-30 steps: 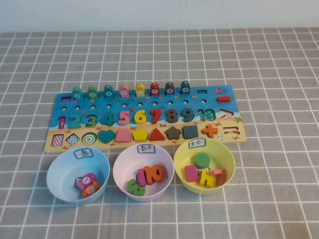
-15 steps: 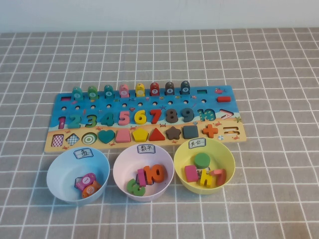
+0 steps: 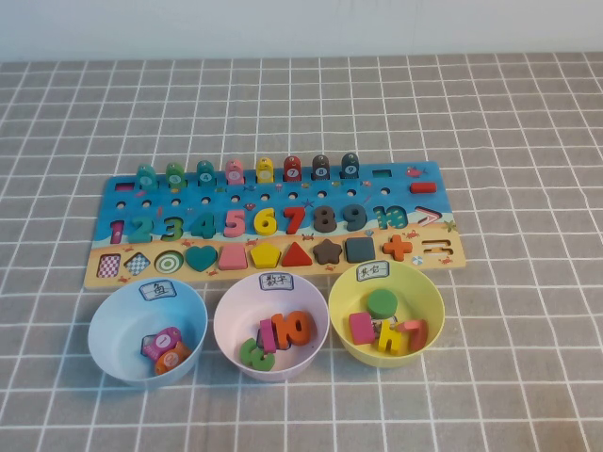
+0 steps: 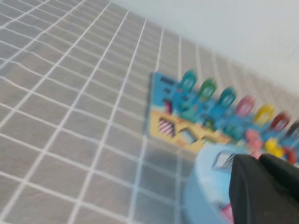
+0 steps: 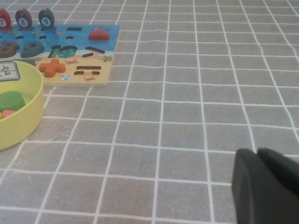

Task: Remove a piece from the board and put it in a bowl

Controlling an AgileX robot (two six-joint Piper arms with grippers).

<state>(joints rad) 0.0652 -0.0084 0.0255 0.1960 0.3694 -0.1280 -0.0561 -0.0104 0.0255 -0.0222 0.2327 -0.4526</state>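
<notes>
My grey gridded desk (image 3: pixel 528 113) carries the board (image 3: pixel 273 221), with blue bowl (image 3: pixel 147 331), pink bowl (image 3: pixel 270 325) and yellow bowl (image 3: pixel 386 313) just beside it.

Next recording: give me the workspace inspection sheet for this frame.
Surface: grey grid-pattern tablecloth.
Job's things: teal heart piece seated in the board; yellow bowl in front of the board, holding a green disc and other pieces.
Clutter: pink bowl and blue bowl beside it.
Claws: left claw near the blue bowl; right claw over bare cloth; neither holds anything.
Cables: nothing seen.
Surroundings: pale wall.
</notes>
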